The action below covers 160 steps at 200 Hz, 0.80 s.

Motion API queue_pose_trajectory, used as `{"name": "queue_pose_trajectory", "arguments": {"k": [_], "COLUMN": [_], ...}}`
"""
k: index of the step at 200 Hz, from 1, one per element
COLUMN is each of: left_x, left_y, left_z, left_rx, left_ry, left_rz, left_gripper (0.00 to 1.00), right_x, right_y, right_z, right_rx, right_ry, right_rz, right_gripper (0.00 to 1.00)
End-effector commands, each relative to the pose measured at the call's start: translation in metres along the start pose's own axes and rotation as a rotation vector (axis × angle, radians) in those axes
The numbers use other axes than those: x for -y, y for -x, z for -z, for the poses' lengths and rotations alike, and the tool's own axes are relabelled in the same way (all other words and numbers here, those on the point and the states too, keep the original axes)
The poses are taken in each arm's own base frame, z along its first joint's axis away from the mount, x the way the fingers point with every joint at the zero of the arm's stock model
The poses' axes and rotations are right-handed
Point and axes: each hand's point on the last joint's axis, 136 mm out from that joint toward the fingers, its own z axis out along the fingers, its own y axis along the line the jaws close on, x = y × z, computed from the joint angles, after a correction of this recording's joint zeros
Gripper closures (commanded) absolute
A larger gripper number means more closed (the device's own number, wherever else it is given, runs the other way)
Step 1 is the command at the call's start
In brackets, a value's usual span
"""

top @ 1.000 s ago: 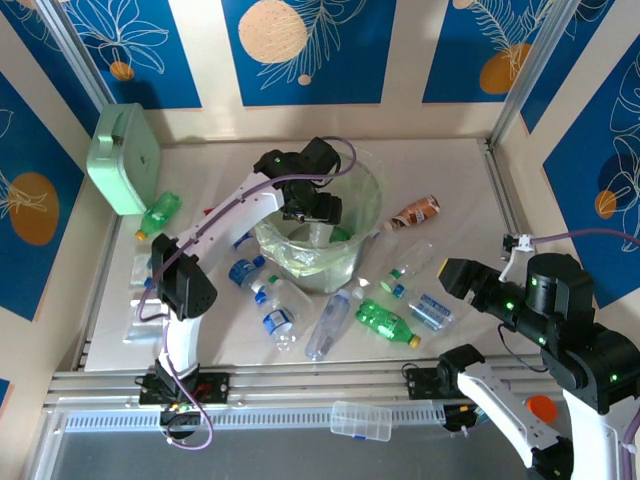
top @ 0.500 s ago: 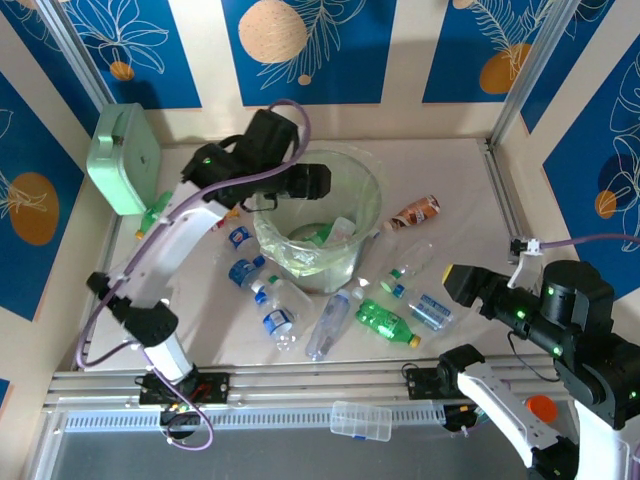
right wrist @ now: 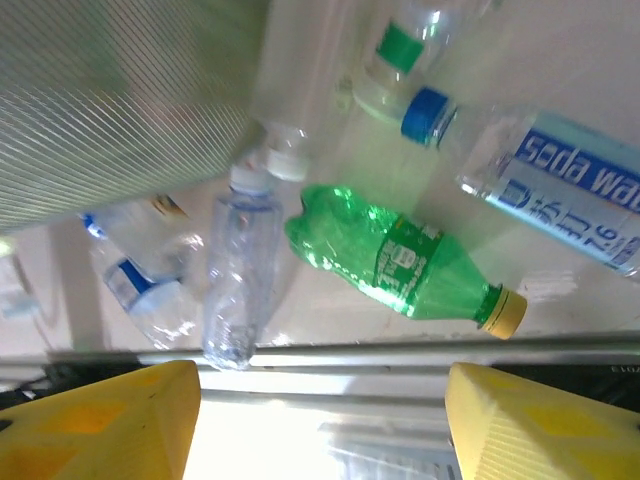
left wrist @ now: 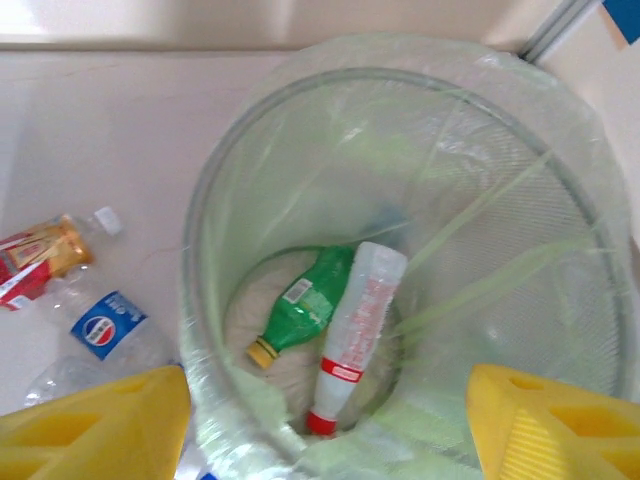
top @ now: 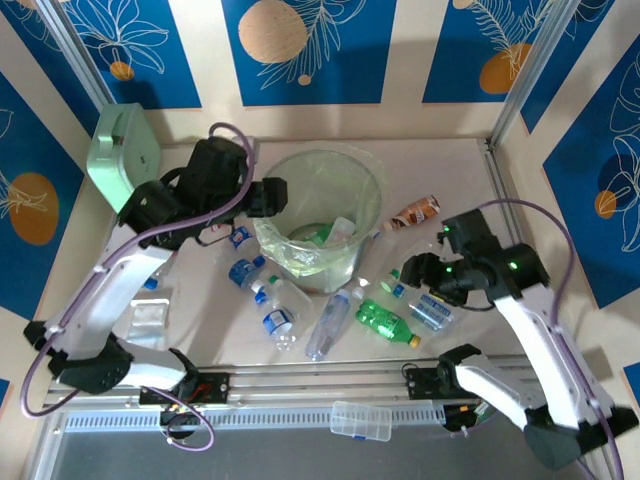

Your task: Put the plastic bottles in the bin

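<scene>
The bin (top: 372, 190) stands mid-table. On its floor lie a green bottle (left wrist: 305, 305) and a clear red-capped bottle (left wrist: 355, 335). My left gripper (top: 272, 195) hovers by the bin's left rim, open, with nothing between its yellow fingers (left wrist: 100, 420). My right gripper (top: 420, 272) hangs open above the bottles right of the bin. Below it lie a green yellow-capped bottle (right wrist: 400, 265), a clear white-capped bottle (right wrist: 235, 290) and a blue-labelled bottle (right wrist: 570, 190). More bottles (top: 275, 310) lie left of the bin, and a brown-labelled one (top: 415, 212) lies at the right.
A mint-green case (top: 122, 155) leans at the back left wall. A flat clear box (top: 360, 420) rests on the front ledge in front of the metal rail (top: 320, 385). A clear bag (top: 145, 320) lies at the table's left edge.
My left gripper has pulled back from over the bin to its left rim. My right arm has swung in over the bottles right of the bin, its jaws somewhat narrower.
</scene>
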Motion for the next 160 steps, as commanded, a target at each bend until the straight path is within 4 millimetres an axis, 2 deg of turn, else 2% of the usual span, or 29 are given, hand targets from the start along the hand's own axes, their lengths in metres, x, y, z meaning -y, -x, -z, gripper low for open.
{"name": "queue_pose_trajectory", "arguments": {"k": [1, 25, 49, 85, 102, 160], "left_x": [-0.022, -0.041, -0.051, -0.064, -0.065, -0.068], "left_y": [-0.001, -0.005, -0.003, -0.007, -0.007, -0.008], "left_z": [0.018, 0.033, 0.048, 0.059, 0.061, 0.068], "left_rx": [0.083, 0.120, 0.156, 0.200, 0.204, 0.220], "left_ry": [0.052, 0.098, 0.126, 0.160, 0.155, 0.157], "left_rz": [0.009, -0.011, -0.046, -0.080, -0.087, -0.088], "left_gripper": [0.27, 0.26, 0.25, 0.26, 0.26, 0.27], "right_x": [-0.009, 0.003, 0.007, 0.015, 0.019, 0.018], "right_y": [-0.010, -0.013, -0.013, -0.017, -0.017, -0.035], "right_z": [-0.014, -0.035, -0.052, -0.087, -0.098, -0.119], "right_rx": [-0.066, -0.094, -0.104, -0.183, -0.207, -0.282], "right_ry": [-0.025, -0.130, -0.142, -0.215, -0.264, -0.324], "right_rz": [0.127, 0.175, 0.164, 0.198, 0.223, 0.277], "right_gripper": [0.32, 0.27, 0.11, 0.08, 0.00, 0.00]}}
